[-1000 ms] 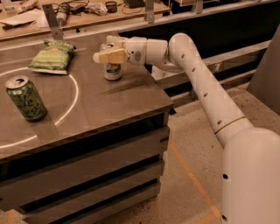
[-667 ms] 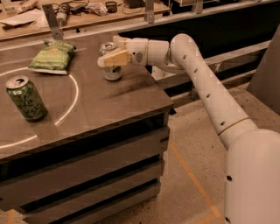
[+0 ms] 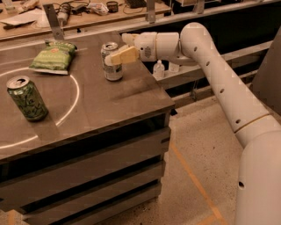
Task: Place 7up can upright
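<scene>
The 7up can (image 3: 113,72), silvery with a silver top, stands upright on the dark table (image 3: 114,110) near its far right edge. My gripper (image 3: 115,49) reaches in from the right at the can's upper half. Its cream near finger (image 3: 122,56) lies across the front of the can's top part, and the far finger sits behind and to the right of the can. The fingers are spread apart on either side of the can. The white arm (image 3: 210,66) stretches back to the right.
A dark green patterned can (image 3: 27,99) stands upright at the table's left. A green chip bag (image 3: 53,56) lies at the back left. A white circle line (image 3: 75,94) is marked on the tabletop. A small bottle (image 3: 159,69) and a cluttered counter (image 3: 88,13) stand behind the table.
The can still stands at the same place on the table. The gripper has shifted slightly right and up, and more of the can's top shows.
</scene>
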You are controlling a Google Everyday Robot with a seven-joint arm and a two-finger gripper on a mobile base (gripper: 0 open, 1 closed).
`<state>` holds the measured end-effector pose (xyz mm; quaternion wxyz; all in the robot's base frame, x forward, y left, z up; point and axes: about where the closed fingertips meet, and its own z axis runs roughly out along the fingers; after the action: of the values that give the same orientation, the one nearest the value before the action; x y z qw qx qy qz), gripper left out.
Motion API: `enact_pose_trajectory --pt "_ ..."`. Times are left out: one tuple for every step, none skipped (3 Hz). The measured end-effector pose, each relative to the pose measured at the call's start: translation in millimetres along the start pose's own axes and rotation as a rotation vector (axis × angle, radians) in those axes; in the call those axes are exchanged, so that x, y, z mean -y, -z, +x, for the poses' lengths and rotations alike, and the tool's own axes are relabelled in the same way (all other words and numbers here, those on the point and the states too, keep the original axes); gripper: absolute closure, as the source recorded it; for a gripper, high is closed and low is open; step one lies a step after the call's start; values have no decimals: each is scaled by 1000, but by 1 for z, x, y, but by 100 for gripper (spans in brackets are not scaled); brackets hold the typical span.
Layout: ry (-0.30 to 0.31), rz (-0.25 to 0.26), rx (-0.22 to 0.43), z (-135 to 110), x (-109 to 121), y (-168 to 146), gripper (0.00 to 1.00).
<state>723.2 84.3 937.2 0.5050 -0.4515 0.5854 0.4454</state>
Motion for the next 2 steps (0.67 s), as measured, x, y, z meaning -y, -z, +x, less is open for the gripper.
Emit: enact_pose_trajectory --pt "0 0 0 0 0 0 0" --pt "39 -9 -58 2 -2 0 0"
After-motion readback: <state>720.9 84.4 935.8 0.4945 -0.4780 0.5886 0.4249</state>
